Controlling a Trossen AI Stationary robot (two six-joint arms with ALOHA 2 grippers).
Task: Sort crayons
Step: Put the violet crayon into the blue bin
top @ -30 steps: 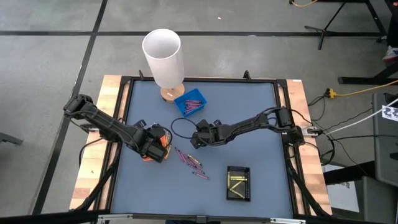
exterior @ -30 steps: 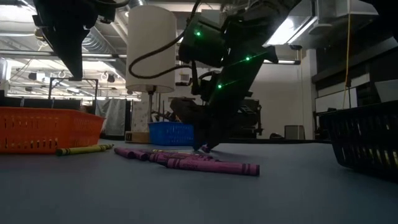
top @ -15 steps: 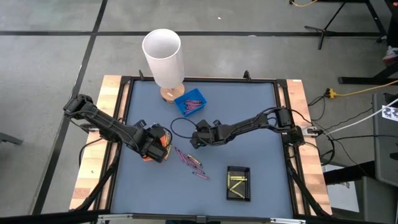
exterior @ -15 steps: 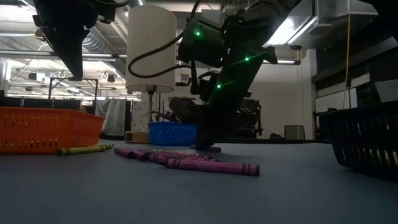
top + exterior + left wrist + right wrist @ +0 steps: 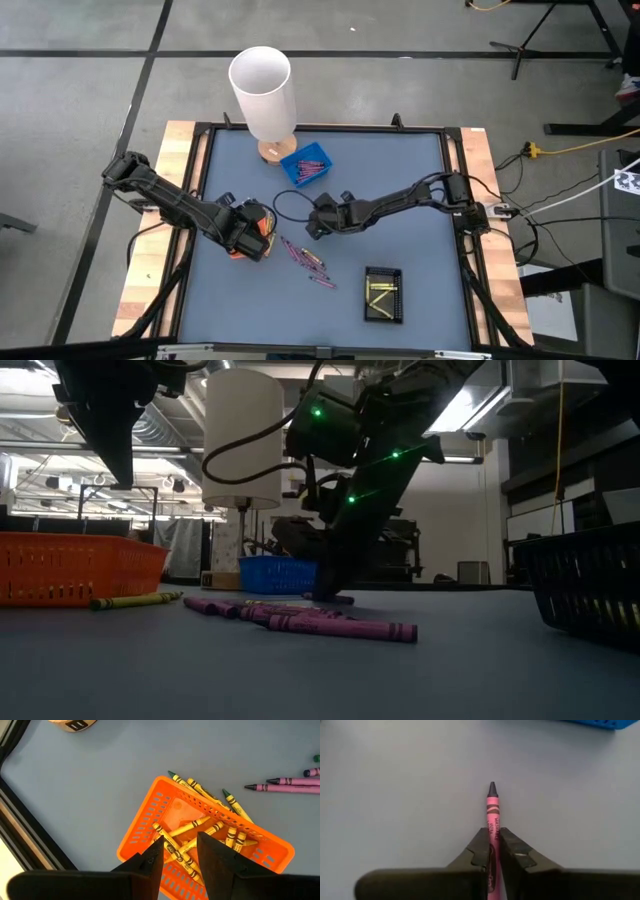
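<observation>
My right gripper point(image 5: 493, 842) is down at the table's middle point(image 5: 312, 228), shut on a pink crayon point(image 5: 492, 805). More pink crayons point(image 5: 305, 260) lie loose on the grey table nearer the front. My left gripper point(image 5: 180, 847) hangs open above the orange tray point(image 5: 145, 820), touching nothing. That tray holds several yellow crayons point(image 5: 200, 827), and three yellow crayons lie beside its far wall. The blue tray point(image 5: 307, 166) holds pink crayons. The black tray point(image 5: 383, 293) holds yellow-gold ones. My right gripper pinches the pink crayon's paper-wrapped shaft point(image 5: 493, 827) between its two fingers. The fingers slant down from the table's right side and lie along the crayon. Its pointed tip point(image 5: 492, 786) sticks out ahead of the fingertips. The crayon lies low at the table surface.
A white lamp shade point(image 5: 262, 95) on a wooden foot stands at the far edge beside the blue tray. In the low view the black tray's wall point(image 5: 590, 585) rises at the right and a yellow-green crayon point(image 5: 135, 601) lies by the orange tray point(image 5: 70, 565).
My right gripper has shut on the pink crayon while staying at the same spot on the table. The crayon lies where it was.
</observation>
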